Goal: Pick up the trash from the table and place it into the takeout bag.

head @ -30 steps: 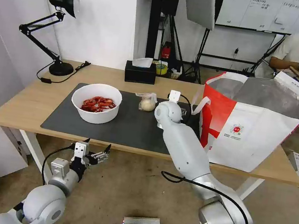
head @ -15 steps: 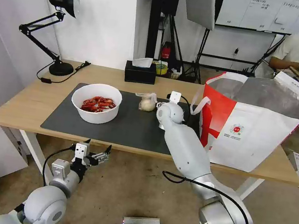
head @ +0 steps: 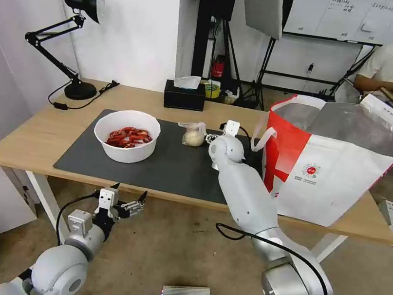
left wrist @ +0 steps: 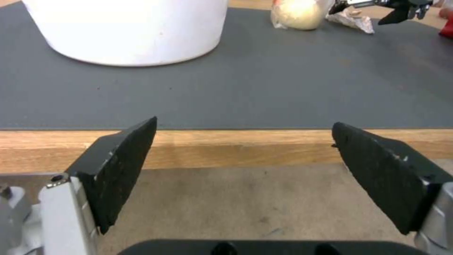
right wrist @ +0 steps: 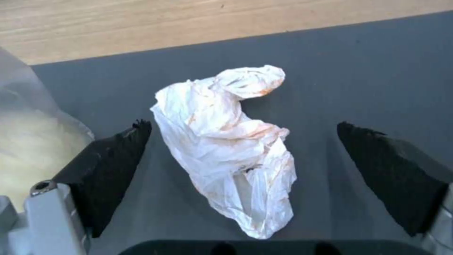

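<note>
Tissue [right wrist: 231,141], crumpled and stained, lies on the grey mat [right wrist: 359,71] at frame centre, between the right gripper's [right wrist: 243,157] spread fingers, untouched. In the head view, the knotted bag [head: 193,136] sits mid-frame; the takeout bag [head: 337,163] stands right.

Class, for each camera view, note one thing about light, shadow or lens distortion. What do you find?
Head view: the foil lining of the takeout bag catches light, and wall lines lean towards the edges. Left wrist view: the bowl is flatly bright, almost unshaded. Right wrist view: the tissue throws only a soft shadow on the mat, inside the open right hand.
</note>
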